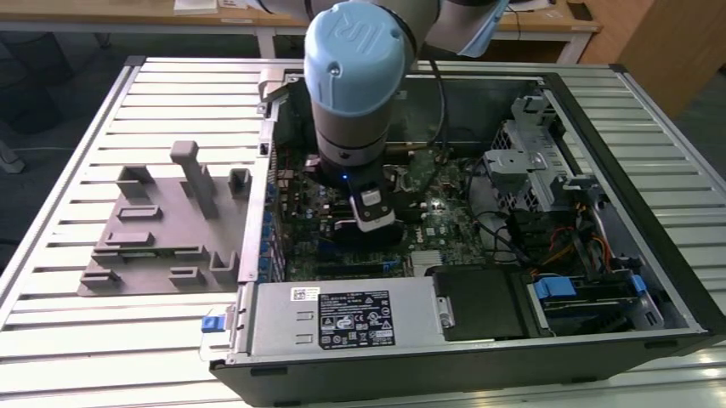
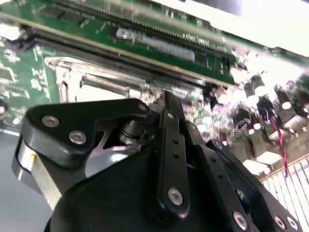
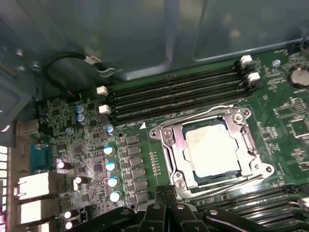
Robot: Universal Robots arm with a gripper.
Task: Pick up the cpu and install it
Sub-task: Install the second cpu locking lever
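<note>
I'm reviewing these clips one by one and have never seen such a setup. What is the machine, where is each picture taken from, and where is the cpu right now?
The machine is a single robot arm with a gripper at its end, reaching down into an open computer case that lies on a slatted table. The exterior view looks at the whole scene from a camera off the arm. Both wrist views come from cameras riding on the arm, looking closely at the green motherboard. In the first wrist view the cpu, a square chip with a pale metal top, sits inside its metal socket frame, beside long black memory slots. On the table, at the exterior view's left, lies a grey holder block. The gripper hangs just above the board.
</note>
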